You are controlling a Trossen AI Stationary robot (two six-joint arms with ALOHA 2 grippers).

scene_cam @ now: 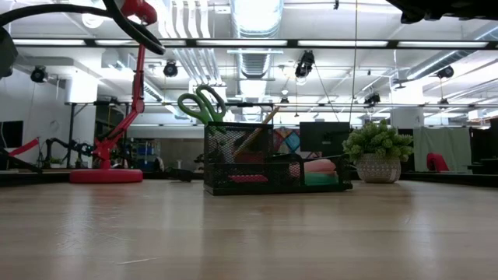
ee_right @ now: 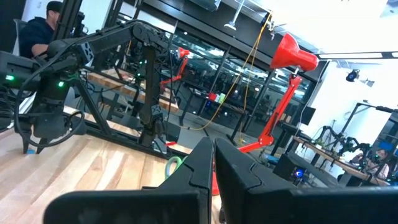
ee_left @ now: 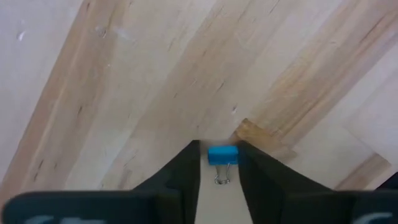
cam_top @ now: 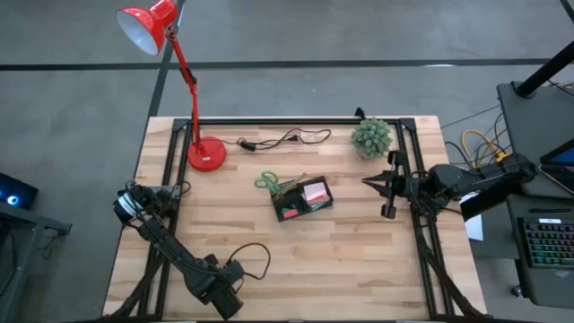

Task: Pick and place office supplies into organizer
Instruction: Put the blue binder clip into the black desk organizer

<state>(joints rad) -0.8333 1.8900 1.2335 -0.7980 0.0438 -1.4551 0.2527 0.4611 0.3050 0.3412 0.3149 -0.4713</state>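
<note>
Below and left of the organizer (cam_top: 302, 199), the left gripper (ee_left: 219, 163) closes around a blue binder clip (ee_left: 222, 155) on the tabletop (ee_left: 155, 93), fingers straddling it for pickup; grasp unconfirmed.

organizer (cam_top: 303, 198): on the table (cam_top: 359, 269), near the centre of the high view.
scissors (cam_top: 267, 182): in the organizer's upper-left end, handles sticking out toward the upper left.
sticky-note pad (cam_top: 315, 191): in the organizer's right compartment.
lamp (cam_top: 205, 154): base up and left of the organizer; head beyond the table's top edge, upper left of the frame.
cable (cam_top: 285, 138): right of the lamp base, along the top edge.
plant (cam_top: 371, 137): upper right, right of the cable.
binder clip (ee_left: 222, 155): on the table near the bottom edge, left of centre, between the left gripper's (ee_left: 219, 163) fingers.
right gripper (cam_top: 375, 184): right of the organizer, below the plant.
</note>
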